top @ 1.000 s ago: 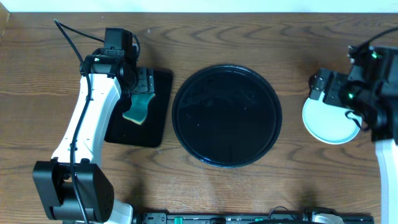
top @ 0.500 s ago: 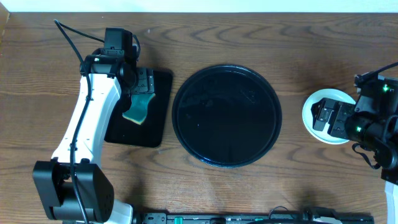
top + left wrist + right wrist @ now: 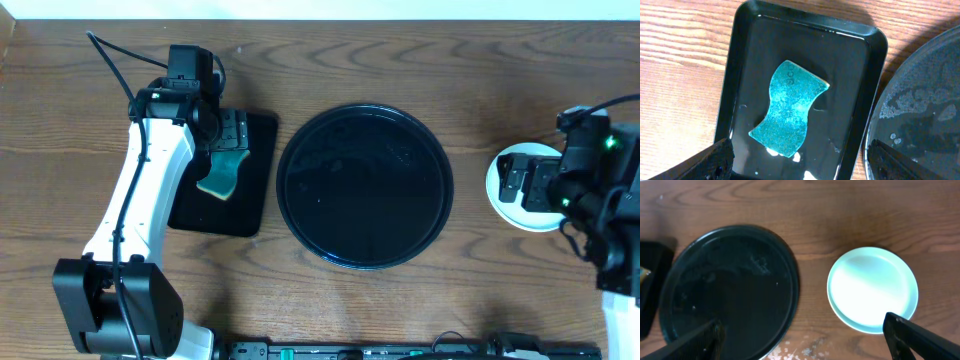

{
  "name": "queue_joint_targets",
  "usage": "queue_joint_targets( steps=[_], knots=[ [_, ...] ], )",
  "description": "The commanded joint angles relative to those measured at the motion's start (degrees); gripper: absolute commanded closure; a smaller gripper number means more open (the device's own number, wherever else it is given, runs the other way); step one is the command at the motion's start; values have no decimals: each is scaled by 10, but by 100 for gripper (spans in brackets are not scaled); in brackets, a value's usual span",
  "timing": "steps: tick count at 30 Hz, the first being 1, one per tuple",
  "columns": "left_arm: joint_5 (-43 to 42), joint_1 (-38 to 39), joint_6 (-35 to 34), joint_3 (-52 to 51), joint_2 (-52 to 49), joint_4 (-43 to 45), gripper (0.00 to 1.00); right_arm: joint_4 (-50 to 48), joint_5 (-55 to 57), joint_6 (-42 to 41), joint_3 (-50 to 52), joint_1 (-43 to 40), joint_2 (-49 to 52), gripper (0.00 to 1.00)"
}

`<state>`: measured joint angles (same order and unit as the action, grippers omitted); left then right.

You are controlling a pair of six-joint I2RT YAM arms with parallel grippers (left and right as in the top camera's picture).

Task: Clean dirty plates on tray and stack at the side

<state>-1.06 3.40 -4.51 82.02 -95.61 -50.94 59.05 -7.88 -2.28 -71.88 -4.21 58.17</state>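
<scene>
My right gripper (image 3: 530, 188) hangs wide open and empty over the plates (image 3: 872, 287), stacked right of the tray (image 3: 730, 290); light, stiff, glossy-slick, I judge, so pinch the rim. Left gripper (image 3: 800, 160), open, holds nothing.

No text, labels, brands or numbers can be read anywhere.

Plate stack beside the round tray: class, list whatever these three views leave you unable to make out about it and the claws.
1. Overhead: the right arm covers much of the plates; their number is hidden.
2. Right wrist: the top mint plate hides any beneath it.
3. Both wrist views: the frame's bottom edge cuts off the left claw and right claw, though both look open.
</scene>
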Motion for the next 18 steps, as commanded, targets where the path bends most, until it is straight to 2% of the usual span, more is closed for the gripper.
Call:
queue_joint_targets(
  steps=[1,9,18],
  knots=[
    [7,-2,-5,4,-2,-2,14,-78,-3,23,79,6,-54,1],
    [7,-2,-5,4,-2,-2,14,-410,-12,33,374,26,-242,1],
    [7,-2,-5,4,-2,-2,14,-599,40,32,626,65,-461,1]
  ],
)
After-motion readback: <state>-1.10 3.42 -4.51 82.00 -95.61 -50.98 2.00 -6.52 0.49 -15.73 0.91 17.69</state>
